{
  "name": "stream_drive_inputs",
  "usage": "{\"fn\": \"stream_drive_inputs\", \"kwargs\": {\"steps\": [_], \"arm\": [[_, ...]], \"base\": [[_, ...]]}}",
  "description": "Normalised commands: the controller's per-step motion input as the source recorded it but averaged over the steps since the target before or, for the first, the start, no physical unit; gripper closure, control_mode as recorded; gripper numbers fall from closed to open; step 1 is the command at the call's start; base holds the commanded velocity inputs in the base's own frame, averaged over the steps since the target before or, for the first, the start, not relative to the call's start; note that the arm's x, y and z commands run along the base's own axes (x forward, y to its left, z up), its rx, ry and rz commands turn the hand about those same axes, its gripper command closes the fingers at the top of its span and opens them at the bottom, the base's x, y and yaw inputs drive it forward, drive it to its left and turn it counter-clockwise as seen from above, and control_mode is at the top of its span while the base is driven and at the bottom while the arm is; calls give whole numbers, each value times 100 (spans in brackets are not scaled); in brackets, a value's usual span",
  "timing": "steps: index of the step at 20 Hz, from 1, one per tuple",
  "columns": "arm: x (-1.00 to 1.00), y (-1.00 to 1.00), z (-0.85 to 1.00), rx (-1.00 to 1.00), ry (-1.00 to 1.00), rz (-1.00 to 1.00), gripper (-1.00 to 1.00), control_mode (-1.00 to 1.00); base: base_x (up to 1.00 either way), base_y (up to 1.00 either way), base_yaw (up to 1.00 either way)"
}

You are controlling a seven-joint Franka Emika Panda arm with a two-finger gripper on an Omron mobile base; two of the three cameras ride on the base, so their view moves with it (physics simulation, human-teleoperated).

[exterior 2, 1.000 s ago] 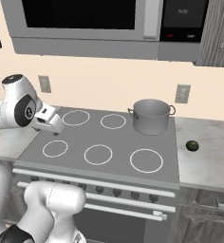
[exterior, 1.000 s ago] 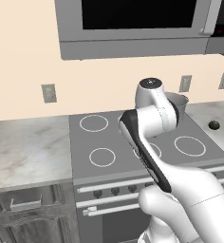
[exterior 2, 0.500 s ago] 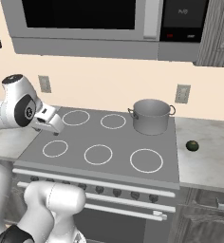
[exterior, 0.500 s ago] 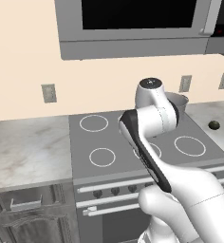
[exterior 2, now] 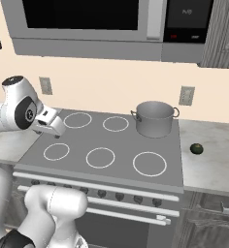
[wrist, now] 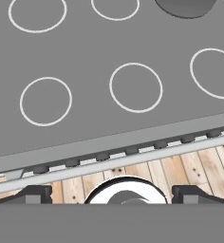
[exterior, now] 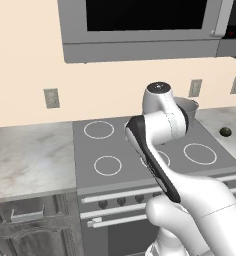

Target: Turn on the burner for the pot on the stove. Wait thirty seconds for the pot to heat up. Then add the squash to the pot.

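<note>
Grey pot [exterior 2: 155, 118], one squash [exterior 2: 196, 148], five rings.

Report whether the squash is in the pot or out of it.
Out. The squash lies on the counter right of the stove, apart from the pot, which stands upright on the back right burner.

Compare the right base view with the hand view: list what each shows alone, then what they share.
Right base view alone: the squash on the counter right of the stove, the microwave above, and wall outlets. Hand view alone: the wooden floor below the stove's front, with the fingertips standing apart. Both: the stove with its white burner rings, the row of front knobs, and the pot on a back burner.
</note>
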Motion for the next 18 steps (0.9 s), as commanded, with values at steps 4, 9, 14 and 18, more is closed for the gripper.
{"fn": "stream_drive_inputs", "kwargs": {"steps": [4,9,14,18], "arm": [[0,0,0,0,0,0,-100,-100],[0,0,0,0,0,0,-100,-100],[0,0,0,0,0,0,-100,-100],[0,0,0,0,0,0,-100,-100]], "base": [[0,0,0],[0,0,0],[0,0,0],[0,0,0]]}}
